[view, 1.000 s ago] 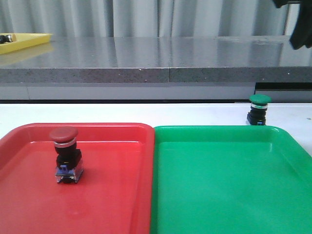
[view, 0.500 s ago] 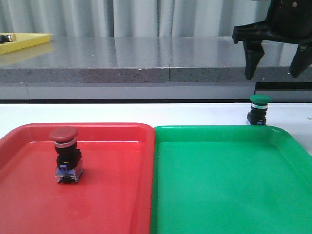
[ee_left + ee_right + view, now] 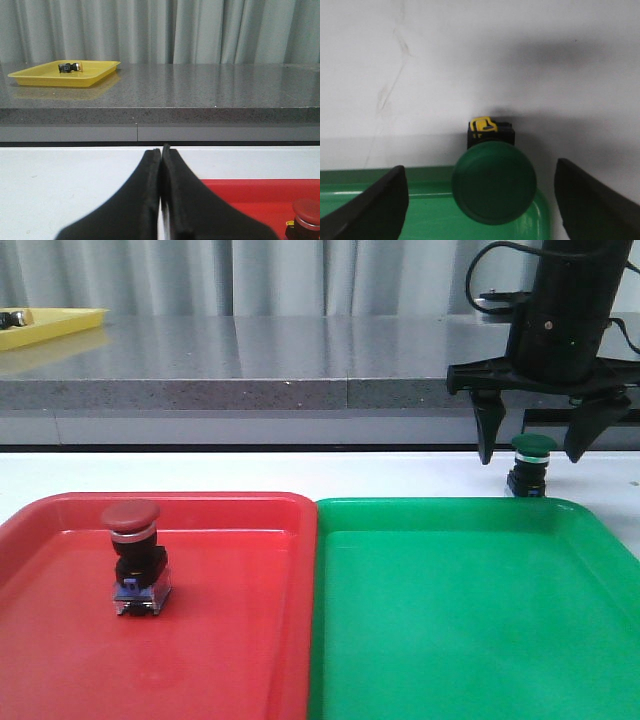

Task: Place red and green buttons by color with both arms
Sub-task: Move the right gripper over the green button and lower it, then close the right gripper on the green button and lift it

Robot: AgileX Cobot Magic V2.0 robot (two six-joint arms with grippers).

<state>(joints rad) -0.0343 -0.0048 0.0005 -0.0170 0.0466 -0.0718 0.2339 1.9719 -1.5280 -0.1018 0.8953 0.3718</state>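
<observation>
Nearest, the red button (image 3: 133, 558) stands upright in the red tray (image 3: 240, 640) on the left. Beside it on the right lies the green tray (image 3: 470, 630). Just past its far right rim, the green button (image 3: 530, 464) sits on the white table (image 3: 300, 472), between the spread fingers of the right gripper (image 3: 532, 450). The left gripper (image 3: 161, 185) has its 2 fingers pressed together.

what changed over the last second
The right gripper came down from the top right corner, jaws open, and now straddles the green button without gripping it. Nothing was picked up or released. Both buttons, the red one included, the trays and the shut left gripper stayed put.
</observation>
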